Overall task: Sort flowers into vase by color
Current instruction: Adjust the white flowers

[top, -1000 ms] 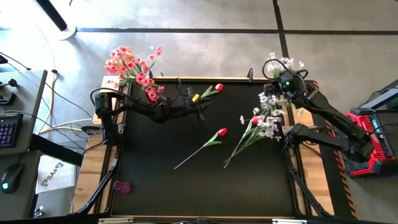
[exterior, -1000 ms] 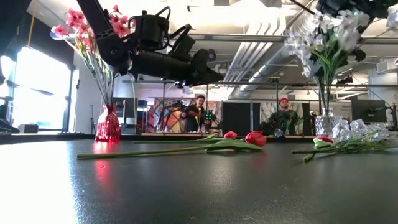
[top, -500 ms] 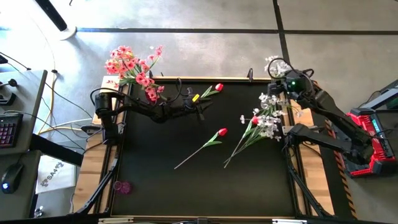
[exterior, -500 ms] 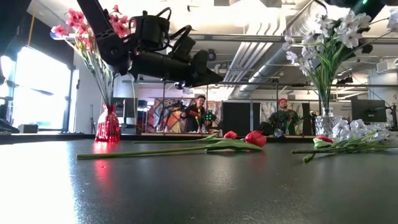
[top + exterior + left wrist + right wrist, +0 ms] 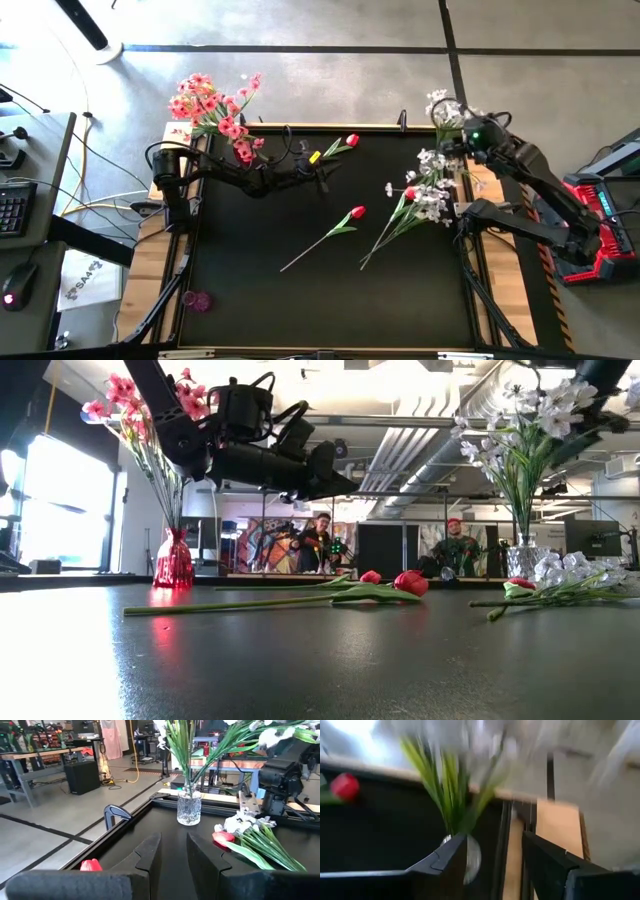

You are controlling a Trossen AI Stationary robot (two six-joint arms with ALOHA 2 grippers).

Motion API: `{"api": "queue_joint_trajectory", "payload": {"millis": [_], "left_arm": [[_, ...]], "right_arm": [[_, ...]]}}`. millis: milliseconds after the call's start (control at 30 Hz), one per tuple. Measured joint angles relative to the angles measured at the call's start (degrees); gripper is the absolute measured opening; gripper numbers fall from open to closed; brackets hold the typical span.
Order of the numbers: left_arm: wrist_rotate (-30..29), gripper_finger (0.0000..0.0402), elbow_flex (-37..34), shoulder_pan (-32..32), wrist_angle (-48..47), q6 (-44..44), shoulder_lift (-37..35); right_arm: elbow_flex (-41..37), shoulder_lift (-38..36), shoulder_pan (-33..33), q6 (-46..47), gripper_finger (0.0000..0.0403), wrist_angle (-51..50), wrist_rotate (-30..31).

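Your right gripper (image 5: 492,855) gapes empty beside the clear vase (image 5: 189,806); swing carelessly and you topple its white flowers (image 5: 447,103).

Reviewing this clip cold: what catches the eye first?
The pink flowers in a red vase at the table's far left corner, and the white flowers in a clear vase at the far right, with the right hand open above them. Red tulips and white sprays lie unsorted on the black table.

Black table (image 5: 300,300), pink blossoms (image 5: 212,105) in red vase (image 5: 173,563), white blossoms (image 5: 520,420) (green stems) in clear vase (image 5: 189,807), red tulip (image 5: 357,212)
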Motion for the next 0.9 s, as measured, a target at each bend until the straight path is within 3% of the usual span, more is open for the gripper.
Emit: {"api": "queue_joint_trajectory", "payload": {"millis": [300, 633, 900], "left_arm": [[-1.83, 0.0078, 0.00, 0.02, 1.03, 0.00, 0.00], [-1.82, 0.0078, 0.00, 0.01, 1.51, -1.55, -0.02], [-1.83, 0.0078, 0.00, 0.00, 1.46, -2.12, -0.02]], "right_arm": [[-2.97, 0.03, 0.00, 2.07, 0.0137, -6.09, -1.12], [-3.16, -1.27, 0.00, 1.70, 0.0096, 3.85, 8.94], [-3.16, -5.48, 0.01, -3.24, 0.0094, 9.71, 21.85]]}}
